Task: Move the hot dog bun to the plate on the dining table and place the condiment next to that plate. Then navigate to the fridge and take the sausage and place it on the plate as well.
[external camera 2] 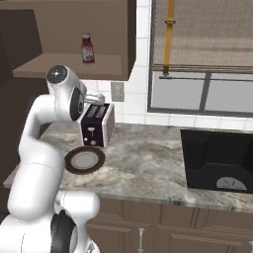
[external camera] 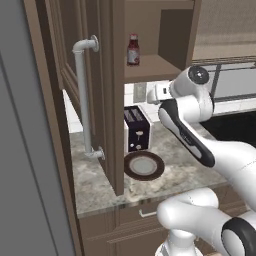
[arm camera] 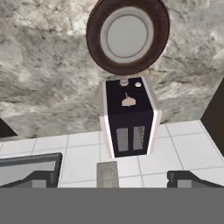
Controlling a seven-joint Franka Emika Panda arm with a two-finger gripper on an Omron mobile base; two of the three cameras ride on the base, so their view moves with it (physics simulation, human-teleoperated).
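Condiment (external camera: pixel 133 49) untouched, upright on the open cabinet shelf (external camera: pixel 150 67) above the counter (external camera 2: pixel 148 163). My gripper (arm camera: pixel 112 180) stands wide and empty near the toaster (arm camera: pixel 129 118); I judge every step remains.

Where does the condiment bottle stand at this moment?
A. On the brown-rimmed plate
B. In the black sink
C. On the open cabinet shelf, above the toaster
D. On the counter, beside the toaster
C: the condiment bottle stands upright on the wooden shelf, above the toaster.

Small dark red-brown condiment bottle (external camera: pixel 133 50) standing on wooden shelf (external camera: pixel 150 67); below, dark boxy toaster (external camera: pixel 136 129) sitting on veined marble table (external camera: pixel 95 185), round brown-rimmed dish (external camera: pixel 144 166) lying before it.
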